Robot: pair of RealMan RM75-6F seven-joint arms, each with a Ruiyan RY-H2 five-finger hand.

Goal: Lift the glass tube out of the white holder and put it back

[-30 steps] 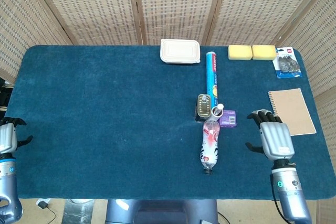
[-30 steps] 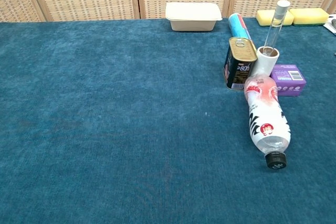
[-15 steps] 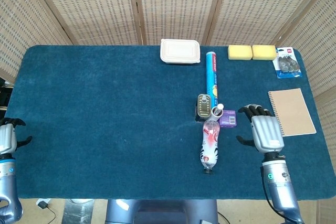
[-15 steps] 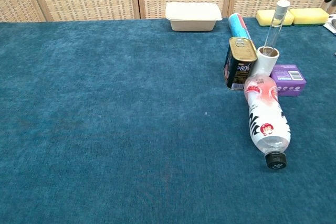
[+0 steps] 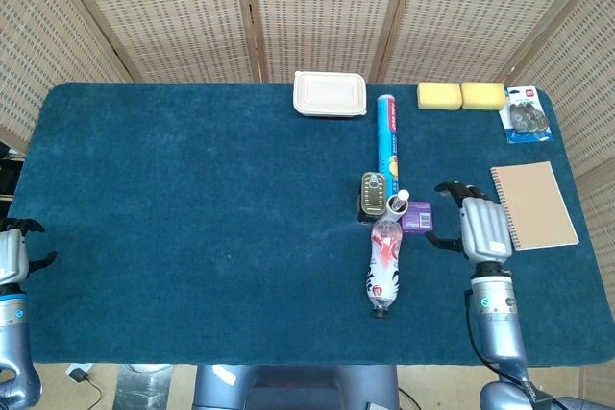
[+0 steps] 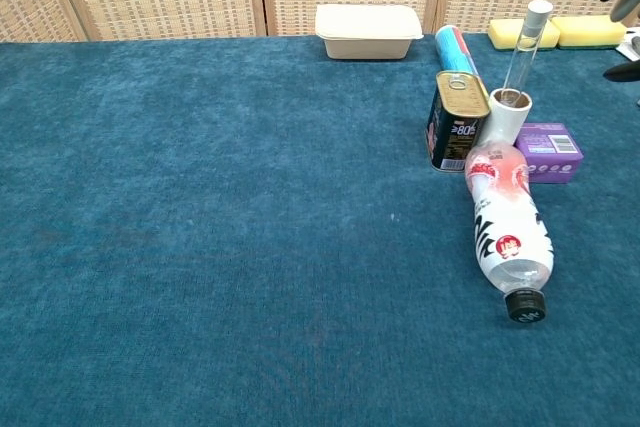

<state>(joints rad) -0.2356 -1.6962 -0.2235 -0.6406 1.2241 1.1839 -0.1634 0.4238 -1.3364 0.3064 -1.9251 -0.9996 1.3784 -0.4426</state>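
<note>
Your right hand (image 5: 478,229), fingers spread and empty, nears the tube (image 6: 526,45); thin, slick, likely brittle glass; pinch lightly below its cap.

Legible text: "80%" on side of tin can (image 6: 458,120), right of centre in chest view. Other labels too small to read.

Chest view: right hand (image 6: 622,7) cut off by right edge, only dark fingertips show, grip state can't be told there. Left hand (image 5: 12,252) half out of head view at left edge, absent from chest view. Glass tube (image 6: 526,45) base hidden inside white holder (image 6: 507,115). Holder's foot hidden behind bottle (image 6: 508,227). Blister pack (image 5: 526,116) contents too small to tell.
</note>
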